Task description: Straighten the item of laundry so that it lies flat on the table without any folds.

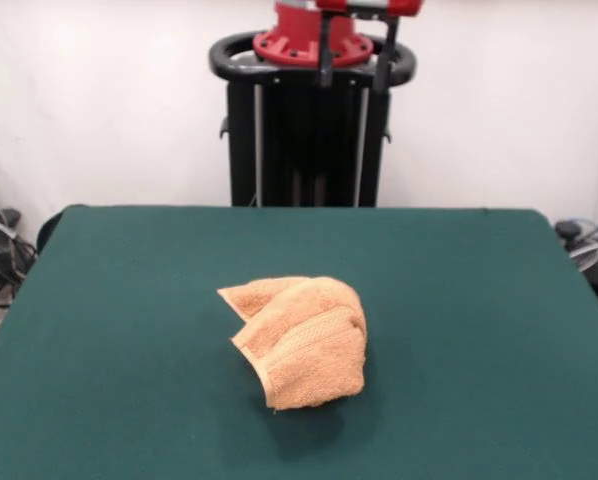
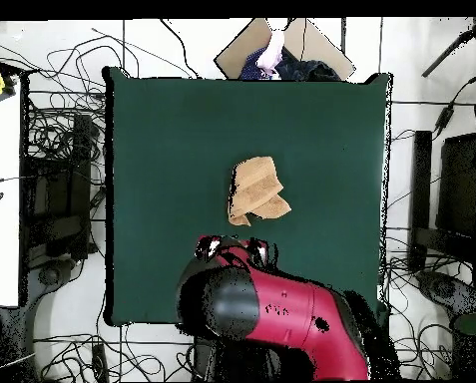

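Orange-tan towel: I see the small terry-cloth towel (image 1: 301, 338) lying near the middle of the counter, folded over on itself, not flat.
Towel folds: from the front view, one layer laps over another, with a woven border band running diagonally across the upper layer and a hemmed edge facing the camera.
Towel from above: the towel (image 2: 255, 190) shows as a bunched, uneven shape with a lighter flap along its lower edge.
Counter: the large rectangular counter (image 1: 479, 300) covered in dark green felt-like cloth extends well beyond the towel on every side.
Arm: in my overhead view the red and black arm (image 2: 281, 314) sits over the counter's edge on the base side, apart from the towel.
Claw: the claw (image 1: 355, 50) shows at the top of the front view as two dark fingers hanging in front of the pedestal; I cannot tell whether it is open or closed, and it is nowhere near the towel.
Pedestal: the black pedestal (image 1: 309, 140) stands behind the counter's far edge.
Writing: I can read no brand, label or lettering anywhere.
Surroundings: tangled cables (image 2: 57, 130) lie on the floor beside the counter, and an open cardboard box (image 2: 281, 48) sits just past the counter's near edge.
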Robot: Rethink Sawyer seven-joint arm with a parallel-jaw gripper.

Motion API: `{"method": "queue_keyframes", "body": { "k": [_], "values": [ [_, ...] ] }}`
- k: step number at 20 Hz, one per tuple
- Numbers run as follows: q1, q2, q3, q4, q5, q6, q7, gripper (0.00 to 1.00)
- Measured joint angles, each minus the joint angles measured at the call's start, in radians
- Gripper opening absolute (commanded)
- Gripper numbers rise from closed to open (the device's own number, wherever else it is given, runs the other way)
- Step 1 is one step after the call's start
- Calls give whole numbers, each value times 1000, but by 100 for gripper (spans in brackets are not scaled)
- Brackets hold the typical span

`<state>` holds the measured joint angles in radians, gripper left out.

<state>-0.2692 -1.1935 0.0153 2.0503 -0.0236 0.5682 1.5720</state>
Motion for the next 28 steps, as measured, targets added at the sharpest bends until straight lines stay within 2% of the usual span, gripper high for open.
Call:
{"method": "queue_keyframes", "body": {
  "k": [9, 19, 28],
  "values": [
    [-6, 104, 20, -159, 0, 0, 0, 100],
    [53, 293, 20, -407, -51, 0, 0, 100],
    [65, 448, 21, -548, -65, -3, 0, 100]
  ]
}}
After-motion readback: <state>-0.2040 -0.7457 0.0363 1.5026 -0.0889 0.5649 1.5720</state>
